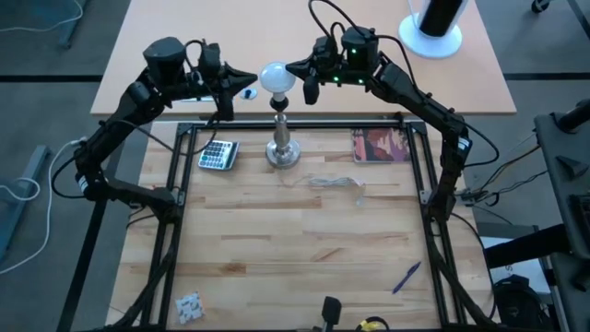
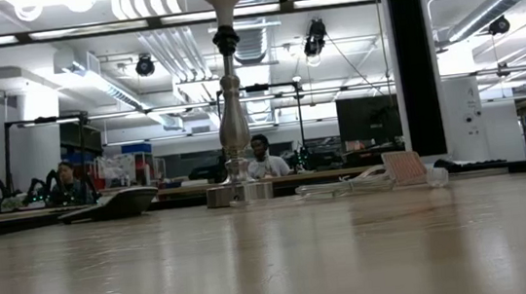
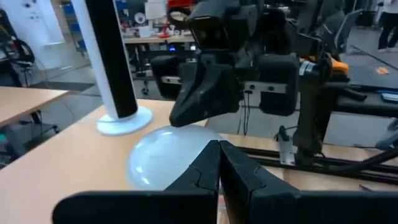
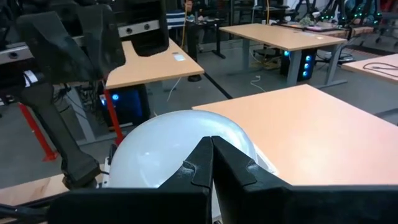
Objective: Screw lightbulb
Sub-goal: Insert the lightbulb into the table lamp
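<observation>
Both pincers, left pincer (image 1: 247, 80) and right pincer (image 1: 295, 68), closed and empty beside the frosted white lightbulb (image 1: 275, 77) (pear-shaped, upright).

Both arms reach in from the bench's outer sides toward the far edge, elbows bent, wrists turned inward so they face each other. The left gripper (image 1: 247, 79) has its fingers (image 3: 208, 167) pressed together. The right gripper (image 1: 293, 67) likewise has its fingers (image 4: 208, 163) closed tip to tip
</observation>
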